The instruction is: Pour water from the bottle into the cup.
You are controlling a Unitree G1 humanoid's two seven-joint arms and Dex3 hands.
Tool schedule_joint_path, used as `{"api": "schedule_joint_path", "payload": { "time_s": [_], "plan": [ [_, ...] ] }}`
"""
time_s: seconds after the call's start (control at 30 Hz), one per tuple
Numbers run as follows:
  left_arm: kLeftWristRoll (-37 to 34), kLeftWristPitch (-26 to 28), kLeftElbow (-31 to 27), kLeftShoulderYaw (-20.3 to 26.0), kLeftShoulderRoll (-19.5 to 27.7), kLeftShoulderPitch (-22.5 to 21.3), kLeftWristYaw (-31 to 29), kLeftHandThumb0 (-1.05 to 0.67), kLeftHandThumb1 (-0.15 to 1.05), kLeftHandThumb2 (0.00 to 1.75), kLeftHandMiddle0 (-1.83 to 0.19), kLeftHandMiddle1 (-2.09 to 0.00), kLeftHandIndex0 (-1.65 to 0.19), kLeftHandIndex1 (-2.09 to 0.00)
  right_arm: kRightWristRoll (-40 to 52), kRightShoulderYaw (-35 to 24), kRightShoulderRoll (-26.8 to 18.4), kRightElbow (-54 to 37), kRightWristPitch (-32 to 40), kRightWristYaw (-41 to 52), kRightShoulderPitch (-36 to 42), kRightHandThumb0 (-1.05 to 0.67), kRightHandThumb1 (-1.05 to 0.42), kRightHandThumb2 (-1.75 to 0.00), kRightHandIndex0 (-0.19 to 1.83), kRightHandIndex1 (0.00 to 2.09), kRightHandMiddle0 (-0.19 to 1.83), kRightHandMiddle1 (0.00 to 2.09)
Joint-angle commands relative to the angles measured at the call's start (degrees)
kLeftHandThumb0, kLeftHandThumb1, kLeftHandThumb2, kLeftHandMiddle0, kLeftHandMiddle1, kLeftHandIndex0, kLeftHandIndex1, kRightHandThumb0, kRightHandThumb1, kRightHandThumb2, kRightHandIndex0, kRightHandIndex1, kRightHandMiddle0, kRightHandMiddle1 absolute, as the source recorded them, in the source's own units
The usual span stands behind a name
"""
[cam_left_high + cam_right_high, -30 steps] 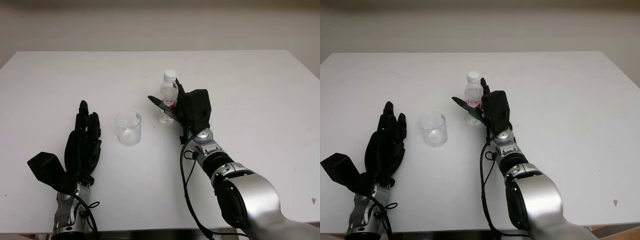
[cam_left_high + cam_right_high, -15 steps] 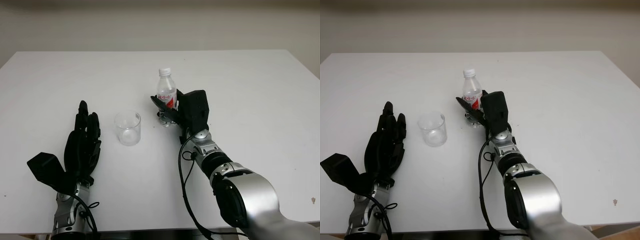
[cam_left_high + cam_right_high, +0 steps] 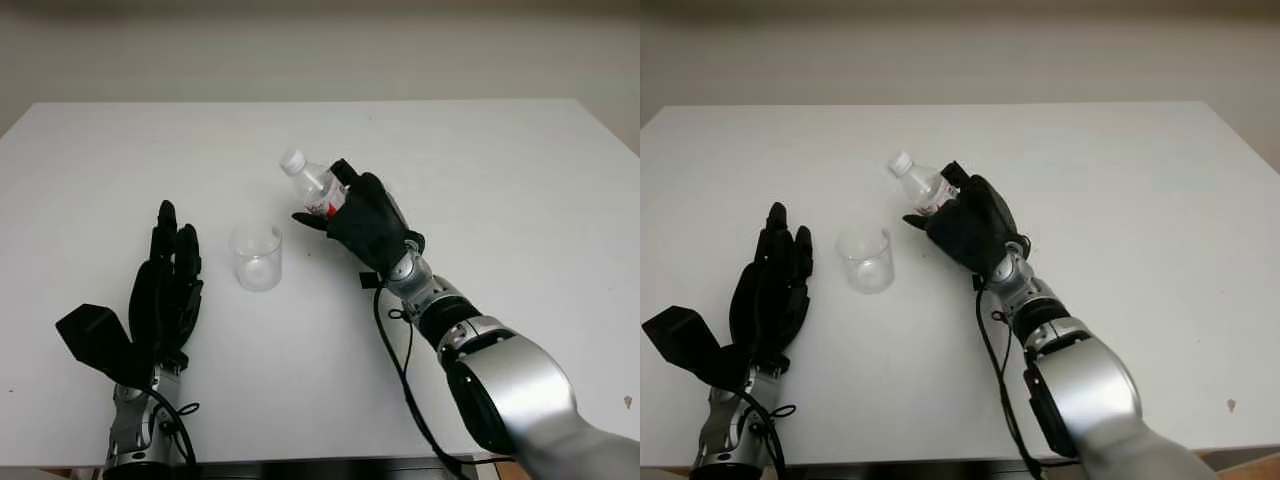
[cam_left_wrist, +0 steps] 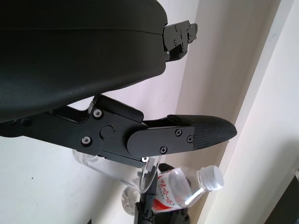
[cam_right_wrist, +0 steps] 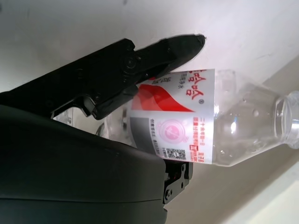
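Bottle (image 3: 318,186) now tipped toward cup (image 3: 257,256) | right hand (image 3: 368,222) clamped round it | left hand (image 3: 168,285) open by cup | bring mouth over rim, tilt slowly.

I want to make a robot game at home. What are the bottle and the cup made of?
The bottle in the right hand looks like thin clear plastic: see-through, with a glossy red and white label and a white cap. The cup is clear too, probably plastic, though it could be glass; the table shows through its walls. The left hand is open beside it.
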Motion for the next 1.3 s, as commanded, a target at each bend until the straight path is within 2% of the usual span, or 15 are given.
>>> {"api": "schedule_joint_path", "payload": {
  "time_s": [0.0, 0.17, 0.3, 0.57, 0.93, 1.27],
  "plan": [
    [0.44, 0.52, 2.55, -0.36, -0.90, 2.08, 0.35, -0.76, 1.05, 0.47, 0.17, -0.05, 0.17, -0.05, -2.35, 2.17, -1.64, -0.84, -1.13, -2.35, -3.37, -0.44, -1.05, -0.32, 1.07, 2.09, 0.75, 2.09],
    [0.06, 0.31, 2.65, -0.37, -1.25, 2.24, 0.16, -0.75, 1.05, 0.47, 0.18, -0.05, 0.17, -0.05, -8.52, 7.58, -4.34, -0.19, -1.85, -7.49, -6.08, -0.44, -1.05, -0.27, 1.15, 2.09, 0.83, 2.09],
    [0.54, 0.30, 2.36, -0.60, -1.34, 2.47, 0.65, -0.76, 1.05, 0.48, 0.18, -0.05, 0.18, -0.05, -11.27, 10.41, -5.27, 0.29, -1.23, -8.98, -7.65, -0.44, -1.05, -0.25, 1.16, 2.09, 0.81, 2.09],
    [0.39, -0.36, 3.16, -0.69, -1.74, 2.30, 0.53, -0.76, 1.05, 0.47, 0.18, -0.05, 0.18, -0.05, -15.29, 14.90, -6.07, 0.58, -0.18, -9.79, -9.67, -0.44, -1.05, -0.21, 1.17, 2.09, 0.76, 2.09],
    [0.32, -0.92, 3.02, -0.84, -2.51, 2.31, 0.77, -0.75, 1.05, 0.48, 0.19, -0.05, 0.18, -0.05, -26.35, 25.59, -6.74, 0.75, 0.28, -20.35, -12.89, -0.43, -1.05, -0.17, 1.20, 2.09, 0.72, 2.09],
    [0.15, -1.16, 3.62, -0.71, -2.86, 1.81, 0.93, -0.75, 1.05, 0.48, 0.19, -0.05, 0.19, -0.05, -28.80, 28.97, -6.89, 1.10, -0.06, -22.80, -15.22, -0.47, -1.05, -0.21, 1.15, 2.09, 0.67, 2.09]
  ]
}}
